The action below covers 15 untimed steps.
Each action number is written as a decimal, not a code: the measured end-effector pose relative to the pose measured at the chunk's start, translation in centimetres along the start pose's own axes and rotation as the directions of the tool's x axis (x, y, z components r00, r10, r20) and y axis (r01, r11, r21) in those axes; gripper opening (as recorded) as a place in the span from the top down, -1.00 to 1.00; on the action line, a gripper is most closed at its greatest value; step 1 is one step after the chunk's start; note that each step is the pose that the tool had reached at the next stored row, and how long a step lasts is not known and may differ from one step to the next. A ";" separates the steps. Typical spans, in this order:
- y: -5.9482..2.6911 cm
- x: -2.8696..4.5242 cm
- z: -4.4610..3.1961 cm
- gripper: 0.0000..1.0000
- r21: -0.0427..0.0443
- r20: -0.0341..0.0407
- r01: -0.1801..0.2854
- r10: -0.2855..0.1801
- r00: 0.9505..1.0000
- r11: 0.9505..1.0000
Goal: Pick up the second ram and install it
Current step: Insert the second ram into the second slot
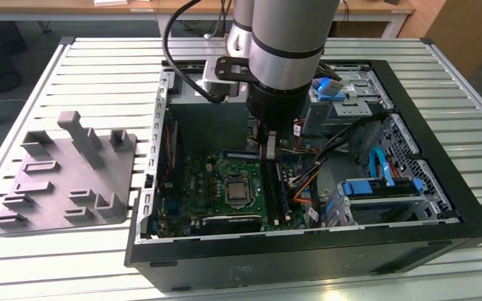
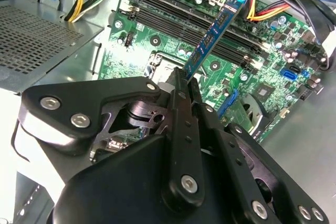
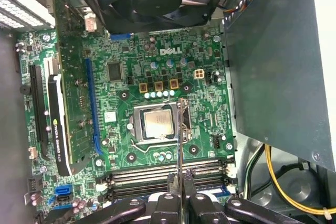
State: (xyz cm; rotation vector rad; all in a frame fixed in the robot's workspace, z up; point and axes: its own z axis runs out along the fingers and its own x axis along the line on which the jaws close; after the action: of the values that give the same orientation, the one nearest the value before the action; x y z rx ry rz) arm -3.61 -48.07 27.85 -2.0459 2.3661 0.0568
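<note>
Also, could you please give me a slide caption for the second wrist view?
The hand grips the second ram over the motherboard, close to its memory slots.

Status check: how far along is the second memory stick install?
Pickup looks done: the gripper is shut on the slim blue memory stick inside the black computer case. In hand: the stick hangs above the long black memory slots on the green motherboard. Left: not yet seated in a slot.

Silver arm [image 1: 287, 37]; black cable [image 1: 170, 56]; black, screw-studded pincer [image 2: 182, 83]
</note>
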 end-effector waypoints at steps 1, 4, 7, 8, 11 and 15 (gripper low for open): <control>0.00 0.00 0.00 0.73 0.000 0.000 -0.008 0.008 1.000 1.000; 0.00 0.00 0.00 0.73 0.001 0.001 -0.037 0.037 0.999 0.999; 0.00 0.00 0.01 0.73 0.002 0.001 -0.071 0.071 0.997 0.997; 0.00 0.00 0.01 0.73 0.003 0.001 -0.085 0.085 0.996 0.996; 0.00 0.00 0.02 0.73 0.004 0.002 -0.124 0.124 0.992 0.992; 0.00 0.00 0.03 0.73 0.005 0.003 -0.167 0.167 0.986 0.986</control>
State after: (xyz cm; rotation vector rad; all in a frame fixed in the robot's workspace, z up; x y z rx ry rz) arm -3.61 -48.07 27.82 -1.8392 2.5268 0.0546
